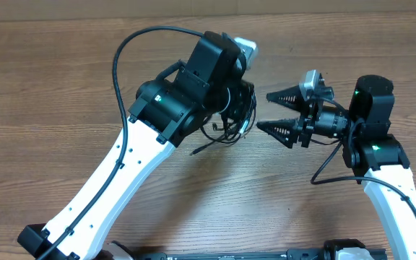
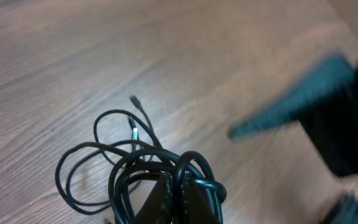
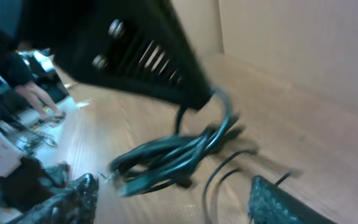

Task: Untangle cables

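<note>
The cables (image 2: 98, 152) are thin black cords looped into one bundle held above the wooden table, with a small plug (image 2: 133, 99) sticking out. My left gripper (image 2: 182, 183) is shut on several strands of the bundle. In the overhead view the cables (image 1: 222, 131) hang under the left gripper (image 1: 240, 115), mostly hidden by its wrist. My right gripper (image 1: 269, 113) stands open just right of the bundle, tips pointing at it without touching. In the right wrist view the cables (image 3: 166, 155) hang from the left gripper's tip, ahead of the open right gripper (image 3: 174, 182).
The wooden table (image 1: 63, 87) spreads bare to the left and front. A thick black arm cable (image 1: 121, 65) arcs over the left arm. A cardboard wall (image 3: 303, 43) stands behind the table, and clutter (image 3: 17, 93) shows off its far side.
</note>
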### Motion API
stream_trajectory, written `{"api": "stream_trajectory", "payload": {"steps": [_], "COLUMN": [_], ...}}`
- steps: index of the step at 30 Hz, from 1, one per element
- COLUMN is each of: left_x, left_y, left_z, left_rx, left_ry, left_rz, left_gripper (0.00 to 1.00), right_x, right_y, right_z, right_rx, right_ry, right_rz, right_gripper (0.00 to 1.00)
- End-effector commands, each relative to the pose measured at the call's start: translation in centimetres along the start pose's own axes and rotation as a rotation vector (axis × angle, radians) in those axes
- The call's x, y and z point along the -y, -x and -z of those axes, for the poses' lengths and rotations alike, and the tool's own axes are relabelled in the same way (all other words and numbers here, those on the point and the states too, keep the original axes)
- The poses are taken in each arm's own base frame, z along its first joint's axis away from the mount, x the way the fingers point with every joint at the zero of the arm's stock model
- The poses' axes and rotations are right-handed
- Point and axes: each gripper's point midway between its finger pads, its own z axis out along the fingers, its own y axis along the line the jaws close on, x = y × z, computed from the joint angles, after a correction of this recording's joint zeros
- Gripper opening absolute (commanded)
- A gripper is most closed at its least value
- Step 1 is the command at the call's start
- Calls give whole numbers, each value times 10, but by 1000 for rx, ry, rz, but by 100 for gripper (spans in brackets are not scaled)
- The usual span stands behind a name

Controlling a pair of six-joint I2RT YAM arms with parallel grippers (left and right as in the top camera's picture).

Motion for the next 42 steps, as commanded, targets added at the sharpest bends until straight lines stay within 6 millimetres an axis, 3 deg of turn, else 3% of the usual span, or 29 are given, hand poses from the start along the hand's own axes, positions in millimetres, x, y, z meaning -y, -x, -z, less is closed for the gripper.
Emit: {"api": "stream_trajectory", "payload": {"steps": [1,7,17,25,32,38,39,42], "left_x": [22,40,46,49,58,58,58,60], "left_y": [-1,0,-2,-6,-9,-9,-9,-9], "left_z": [8,11,12,13,16,16,16,17], "left_rx": [-7,10,12,0,1,1,1,4], "left_ry": [-121,-225,-260,-282,-342,-342,-342,-354], "left_rz": [-188,-268,-312,-345,-391,-390,-390,-391], "left_gripper": [4,4,4,4,4,4,4,4], "right_x": [0,0,0,5,7,7,7,7], "right_y": [7,8,10,10,9,8,8,8], "right_z": [0,0,0,0,0,0,0,0], "right_rx": [15,17,21,18,16,13,13,13], "right_ry": [-10,-11,-12,-40,-54,-53,-53,-53], "right_rz": [37,41,53,56,55,48,47,47], "right_gripper": [76,69,34,31,4,4,8,35]}}
